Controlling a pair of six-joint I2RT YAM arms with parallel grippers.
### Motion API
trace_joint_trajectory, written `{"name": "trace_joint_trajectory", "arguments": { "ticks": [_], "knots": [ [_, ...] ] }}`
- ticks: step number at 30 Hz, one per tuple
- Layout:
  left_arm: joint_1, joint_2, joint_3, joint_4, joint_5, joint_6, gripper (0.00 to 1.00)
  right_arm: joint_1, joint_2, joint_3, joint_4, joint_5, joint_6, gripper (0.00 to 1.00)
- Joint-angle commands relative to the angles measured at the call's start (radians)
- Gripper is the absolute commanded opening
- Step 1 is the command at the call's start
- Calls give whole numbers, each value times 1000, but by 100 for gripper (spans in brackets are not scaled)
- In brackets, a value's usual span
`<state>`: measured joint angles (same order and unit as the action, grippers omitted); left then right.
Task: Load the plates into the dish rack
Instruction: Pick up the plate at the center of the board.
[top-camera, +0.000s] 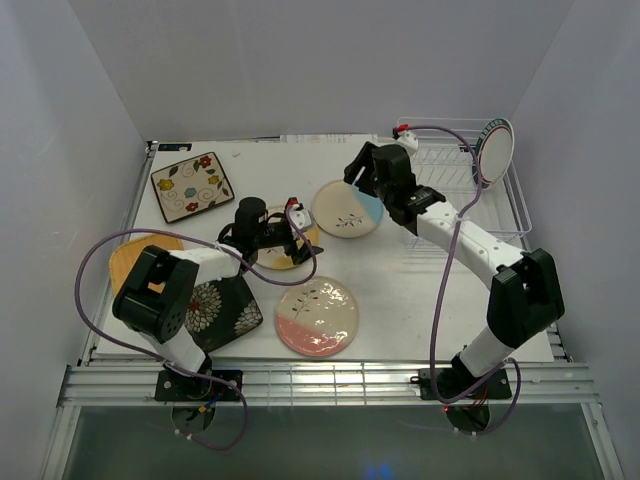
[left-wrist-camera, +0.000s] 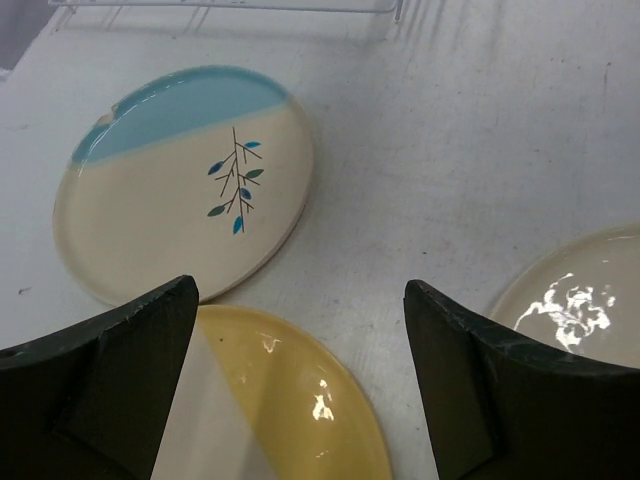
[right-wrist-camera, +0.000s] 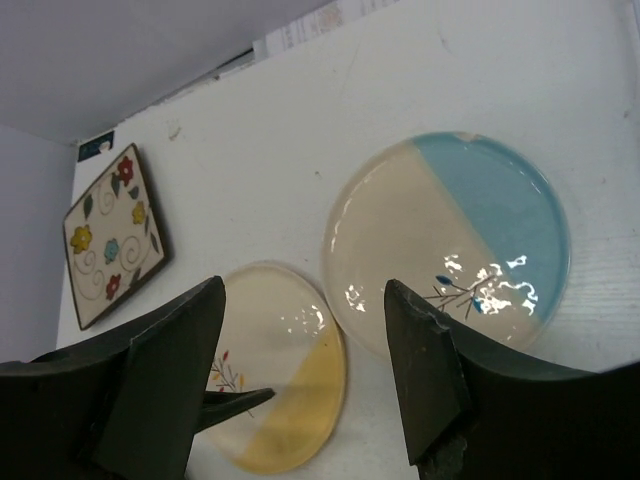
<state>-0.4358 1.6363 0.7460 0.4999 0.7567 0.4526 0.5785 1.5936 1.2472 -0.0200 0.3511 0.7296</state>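
The white wire dish rack (top-camera: 455, 190) stands at the back right, with a teal-rimmed white plate (top-camera: 494, 150) upright in its far corner. My left gripper (top-camera: 303, 240) (left-wrist-camera: 300, 330) is open low over the yellow-half plate (top-camera: 283, 250) (left-wrist-camera: 290, 400), whose rim lies between the jaws. My right gripper (top-camera: 354, 178) (right-wrist-camera: 305, 330) hangs open above the far-right edge of the blue-half plate (top-camera: 347, 209) (right-wrist-camera: 450, 250) (left-wrist-camera: 185, 180), holding nothing. The pink-half plate (top-camera: 316, 316) (left-wrist-camera: 580, 300) lies near the front.
A flowered cream square plate (top-camera: 192, 186) (right-wrist-camera: 110, 235) lies at the back left. A black floral square plate (top-camera: 222, 305) and a plain orange-yellow one (top-camera: 130, 262) lie partly under the left arm. Grey walls enclose the table on three sides.
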Motion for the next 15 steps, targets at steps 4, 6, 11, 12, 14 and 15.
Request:
{"name": "trace_joint_trajectory", "arguments": {
  "ticks": [4,6,11,12,14,15],
  "knots": [
    [-4,121,131,-4,55,259,94,9,-53,-10,-28,-55,11,71],
    [-4,138,153,-3,58,288,93,9,-86,-95,96,-57,52,70],
    [-20,174,193,-4,20,325,90,11,-126,-150,69,-15,47,70],
    [-30,180,193,-4,1,352,90,12,-126,-157,63,-20,42,70],
    [-44,184,194,-4,-25,379,89,15,-133,-175,69,-40,34,70],
    [-63,194,196,-4,-55,412,88,17,-136,-199,72,-44,34,70]
  ]
}}
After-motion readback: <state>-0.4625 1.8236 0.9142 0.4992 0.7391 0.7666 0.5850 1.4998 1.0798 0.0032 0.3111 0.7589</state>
